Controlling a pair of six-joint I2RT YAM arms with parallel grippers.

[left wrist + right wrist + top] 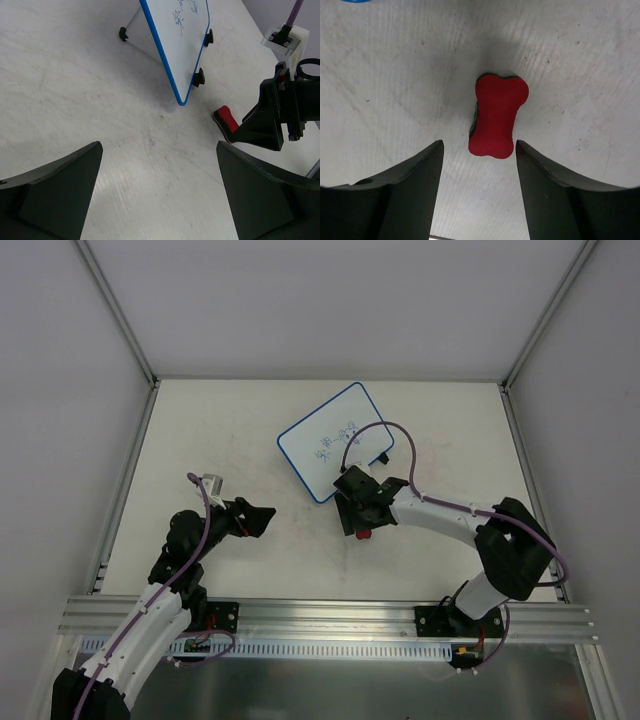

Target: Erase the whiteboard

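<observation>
The whiteboard (335,440) lies tilted at the back centre of the table, with a blue rim, black feet and dark marker doodles on it; the left wrist view shows its near corner (180,35). A small red bone-shaped eraser (365,533) (497,117) lies flat on the table just in front of the board's near corner. My right gripper (358,515) (479,145) hovers right over it, open, its fingertips standing either side of the eraser's near end without touching it. My left gripper (262,518) (160,145) is wide open over bare table to the left, holding nothing.
From the left wrist, the right gripper (270,125) stands over the eraser (227,120). Grey walls and metal posts enclose the table on three sides. An aluminium rail (320,618) carrying both arm bases runs along the near edge.
</observation>
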